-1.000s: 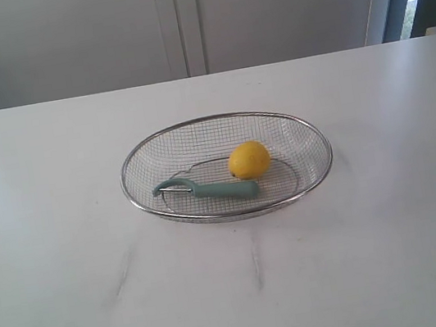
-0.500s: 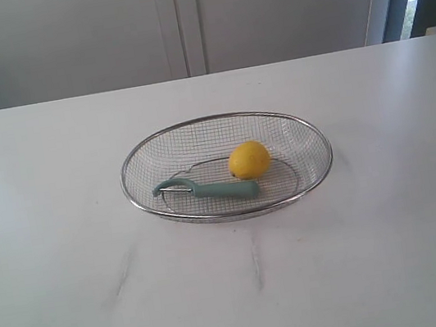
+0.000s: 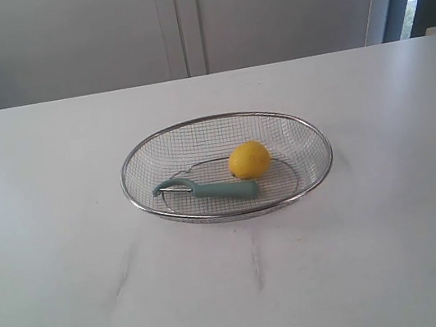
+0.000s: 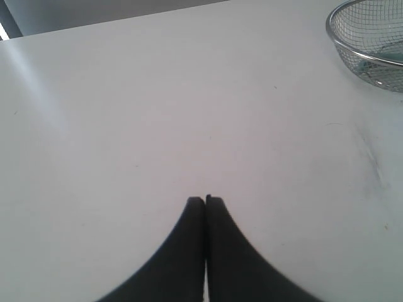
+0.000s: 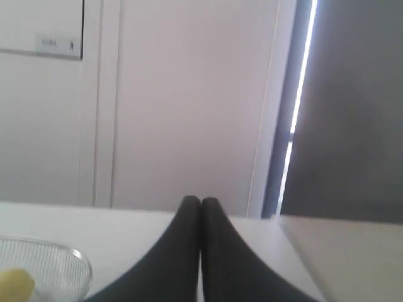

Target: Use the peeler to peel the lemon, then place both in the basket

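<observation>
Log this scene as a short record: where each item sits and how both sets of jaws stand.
basket: on the white table, near its middle
lemon: inside the basket, right of centre
peeler: inside the basket, lying flat in front of the lemon, blade end to the left
left jaws: shut, empty, over bare table
right jaws: shut, empty

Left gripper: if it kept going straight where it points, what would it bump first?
Probably the bare white table. The left gripper, shut, aims at open tabletop, with the basket off to the side of that line, though depth is unclear.
</observation>
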{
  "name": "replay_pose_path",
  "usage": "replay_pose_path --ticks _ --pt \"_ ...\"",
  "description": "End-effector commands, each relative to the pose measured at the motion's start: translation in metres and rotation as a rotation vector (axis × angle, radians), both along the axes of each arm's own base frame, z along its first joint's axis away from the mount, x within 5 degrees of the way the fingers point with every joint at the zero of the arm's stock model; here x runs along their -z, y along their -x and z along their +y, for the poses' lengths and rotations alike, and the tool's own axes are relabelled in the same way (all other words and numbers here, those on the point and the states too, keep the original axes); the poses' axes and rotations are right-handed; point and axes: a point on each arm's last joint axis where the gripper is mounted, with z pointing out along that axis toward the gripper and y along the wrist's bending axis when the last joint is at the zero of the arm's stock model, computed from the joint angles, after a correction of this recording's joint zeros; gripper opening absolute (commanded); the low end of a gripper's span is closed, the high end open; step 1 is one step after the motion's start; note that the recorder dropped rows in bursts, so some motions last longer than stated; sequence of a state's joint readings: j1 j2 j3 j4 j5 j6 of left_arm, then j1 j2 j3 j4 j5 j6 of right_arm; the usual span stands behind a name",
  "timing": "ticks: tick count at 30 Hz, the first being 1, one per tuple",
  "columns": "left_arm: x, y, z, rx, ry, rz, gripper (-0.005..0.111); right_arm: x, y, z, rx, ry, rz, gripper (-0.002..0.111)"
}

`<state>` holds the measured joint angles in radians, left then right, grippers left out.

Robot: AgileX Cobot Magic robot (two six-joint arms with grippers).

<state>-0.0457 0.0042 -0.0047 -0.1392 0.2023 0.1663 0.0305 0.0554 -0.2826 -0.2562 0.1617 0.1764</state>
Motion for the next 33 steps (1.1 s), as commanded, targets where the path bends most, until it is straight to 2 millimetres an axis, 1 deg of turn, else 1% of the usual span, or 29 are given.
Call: replay_pose_path --ticks 1,3,6,8,9,11,19,33 --pt "0.001 0.0 0.0 0.001 0.014 0.001 0.0 0.051 -0.013 0.001 -0.004 -0.005 0.139 0.0" --pt "0.001 0.0 0.0 0.001 0.014 0.001 0.0 0.071 -0.016 0.001 -0.003 -0.003 0.199 0.0" --pt "0.001 0.0 0.0 0.001 0.014 0.001 0.0 0.094 -0.018 0.001 0.001 -0.001 0.276 0.0" --pt "0.001 0.0 0.0 0.001 0.014 0.001 0.0 0.096 -0.018 0.0 0.007 -0.005 0.303 0.0" --pt "0.001 0.0 0.0 0.001 0.014 0.001 0.0 0.101 -0.017 -0.001 0.02 -0.01 0.355 0.0" --pt "0.001 0.0 0.0 0.001 0.014 0.001 0.0 0.106 -0.016 -0.002 0.033 -0.03 0.407 0.0" --pt "0.001 0.0 0.0 0.001 0.014 0.001 0.0 0.104 -0.013 0.001 0.002 -0.149 0.376 0.0" --pt "0.001 0.0 0.0 0.001 0.014 0.001 0.0 0.105 -0.012 0.001 0.003 -0.148 0.379 0.0"
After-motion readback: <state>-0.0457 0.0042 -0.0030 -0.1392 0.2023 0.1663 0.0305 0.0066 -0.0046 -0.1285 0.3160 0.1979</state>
